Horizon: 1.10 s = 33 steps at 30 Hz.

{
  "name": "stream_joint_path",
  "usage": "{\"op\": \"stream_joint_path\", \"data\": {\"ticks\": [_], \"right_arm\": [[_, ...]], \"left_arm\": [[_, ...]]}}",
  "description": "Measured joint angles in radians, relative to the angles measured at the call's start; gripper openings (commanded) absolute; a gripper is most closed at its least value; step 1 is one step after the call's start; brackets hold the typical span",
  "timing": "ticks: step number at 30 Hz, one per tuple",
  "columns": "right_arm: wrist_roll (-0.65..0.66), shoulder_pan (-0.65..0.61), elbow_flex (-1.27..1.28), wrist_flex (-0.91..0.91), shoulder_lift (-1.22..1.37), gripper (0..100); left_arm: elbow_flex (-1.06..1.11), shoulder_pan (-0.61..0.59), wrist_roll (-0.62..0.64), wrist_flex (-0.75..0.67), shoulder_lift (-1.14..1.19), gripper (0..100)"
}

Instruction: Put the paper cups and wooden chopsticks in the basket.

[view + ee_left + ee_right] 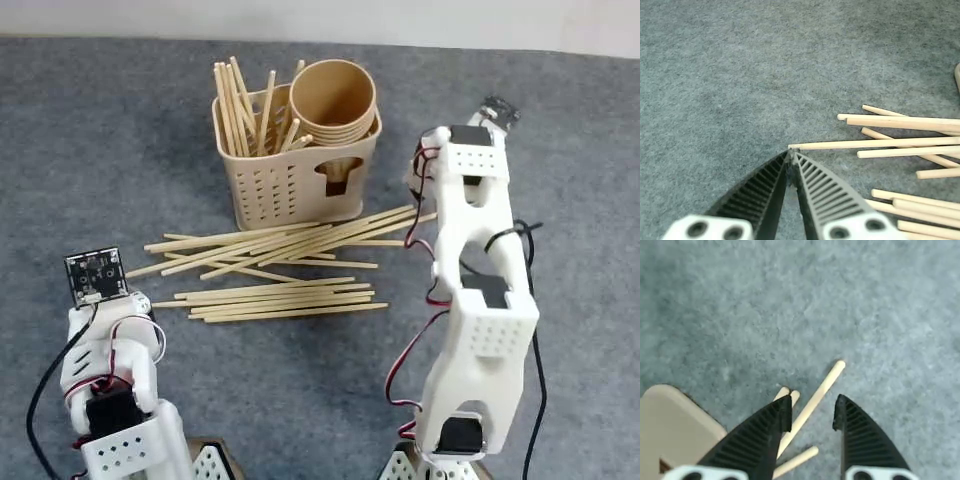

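– Fuzzy grey carpet (100, 150) under everything. The claws?
– The right claw (812, 411) is spread apart, ribbed black fingers either side of one pale chopstick (827, 380) lying near the basket (670, 425) corner. The left claw (791, 154) is pinched closed and empty, its tip at another stick's end.
– The rest?
– Round wooden chopsticks (270, 270) lie scattered before the slotted beige basket. More stand inside it beside nested paper cups (335, 100), whose lower halves the wall hides.
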Motion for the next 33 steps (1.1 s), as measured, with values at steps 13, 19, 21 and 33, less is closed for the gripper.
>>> {"op": "stream_joint_path", "data": {"ticks": [13,19,21,33], "right_arm": [[0.0,0.018,-0.1,0.002,0.167,12.6],[-0.04,0.031,-0.115,0.005,0.184,0.6],[-0.051,0.037,-0.115,0.005,0.186,0.6],[-0.11,0.055,-0.158,0.087,0.19,0.5]], "left_arm": [[0.0,0.0,0.0,0.0,0.0,1],[0.0,0.0,0.0,0.0,0.0,1],[0.0,0.0,0.0,0.0,0.0,1],[0.0,0.0,0.0,0.0,0.0,1]]}}
